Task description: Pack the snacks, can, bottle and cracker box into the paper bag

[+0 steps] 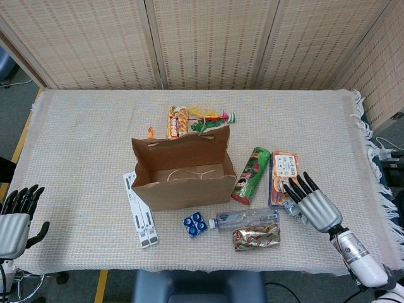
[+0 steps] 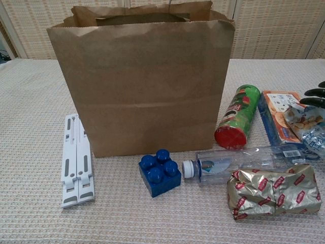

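The open brown paper bag [image 1: 183, 173] [image 2: 144, 81] stands upright mid-table. To its right lie a green can [image 1: 251, 175] [image 2: 237, 117] and an orange cracker box [image 1: 284, 172] [image 2: 278, 118]. In front of them are a clear bottle [image 1: 246, 219] [image 2: 238, 162] and a gold snack pack [image 1: 257, 237] [image 2: 274, 190]. My right hand [image 1: 314, 207] has its fingers spread over a clear snack bag [image 1: 291, 207] [image 2: 306, 129]; only its fingertips [image 2: 317, 93] reach the chest view. More snacks [image 1: 189, 120] lie behind the bag. My left hand [image 1: 16, 218] is open over the table's front left corner.
A blue toy brick [image 1: 196, 224] [image 2: 159, 172] lies before the bag. A white folding stand [image 1: 140, 209] [image 2: 76, 160] sits at the bag's left. Woven screens close off the back. The table's fringed right edge [image 1: 369, 136] is near my right arm.
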Robot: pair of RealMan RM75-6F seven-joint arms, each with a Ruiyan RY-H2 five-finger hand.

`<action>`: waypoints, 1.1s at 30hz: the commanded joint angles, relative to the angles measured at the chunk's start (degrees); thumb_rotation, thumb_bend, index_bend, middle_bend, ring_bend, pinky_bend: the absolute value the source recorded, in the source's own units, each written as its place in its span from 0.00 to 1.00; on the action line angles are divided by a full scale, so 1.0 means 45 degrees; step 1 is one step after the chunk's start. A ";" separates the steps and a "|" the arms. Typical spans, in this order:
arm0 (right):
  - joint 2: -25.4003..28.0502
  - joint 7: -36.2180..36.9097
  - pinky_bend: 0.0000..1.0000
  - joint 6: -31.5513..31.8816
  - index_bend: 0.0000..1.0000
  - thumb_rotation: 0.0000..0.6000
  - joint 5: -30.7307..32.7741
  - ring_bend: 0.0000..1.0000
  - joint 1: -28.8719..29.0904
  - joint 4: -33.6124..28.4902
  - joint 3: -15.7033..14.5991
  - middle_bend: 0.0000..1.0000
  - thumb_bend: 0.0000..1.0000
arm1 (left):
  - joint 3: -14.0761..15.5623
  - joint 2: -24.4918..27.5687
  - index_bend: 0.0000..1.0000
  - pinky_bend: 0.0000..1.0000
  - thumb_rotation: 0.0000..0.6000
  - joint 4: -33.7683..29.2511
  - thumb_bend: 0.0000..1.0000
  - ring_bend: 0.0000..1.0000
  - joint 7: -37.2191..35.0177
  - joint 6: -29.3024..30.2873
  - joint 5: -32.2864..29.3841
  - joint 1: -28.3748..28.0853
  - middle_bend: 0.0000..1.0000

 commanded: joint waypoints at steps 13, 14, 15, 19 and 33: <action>-0.2095 -0.1070 0.56 0.0590 0.69 1.00 -0.1813 0.55 0.0765 0.2298 -0.0394 0.55 0.23 | 0.0013 0.0034 0.00 0.00 1.00 -0.0003 0.38 0.00 -0.0081 -0.0030 0.0010 -0.0014 0.00; -0.2057 -0.0854 0.60 0.0775 0.74 1.00 -0.1911 0.59 0.0752 0.2358 -0.0403 0.59 0.27 | 0.0012 0.0037 0.00 0.00 1.00 -0.0004 0.38 0.00 -0.0084 -0.0033 0.0009 -0.0016 0.00; -0.1994 -0.0666 0.62 0.0941 0.76 1.00 -0.1986 0.61 0.0739 0.2375 -0.0401 0.61 0.28 | 0.0013 0.0037 0.00 0.00 1.00 -0.0004 0.38 0.00 -0.0085 -0.0039 0.0009 -0.0019 0.00; -0.1497 0.0327 0.64 0.2046 0.80 1.00 -0.2192 0.62 0.0568 0.2089 -0.0181 0.63 0.31 | 0.0011 0.0041 0.00 0.00 1.00 -0.0010 0.38 0.00 -0.0078 -0.0047 0.0006 -0.0026 0.00; 0.2333 0.0406 0.64 0.4673 0.79 1.00 -0.1849 0.62 0.0890 -0.3035 0.2790 0.63 0.31 | 0.0009 0.0011 0.00 0.00 1.00 -0.0019 0.38 0.00 -0.0014 -0.0011 0.0004 -0.0017 0.00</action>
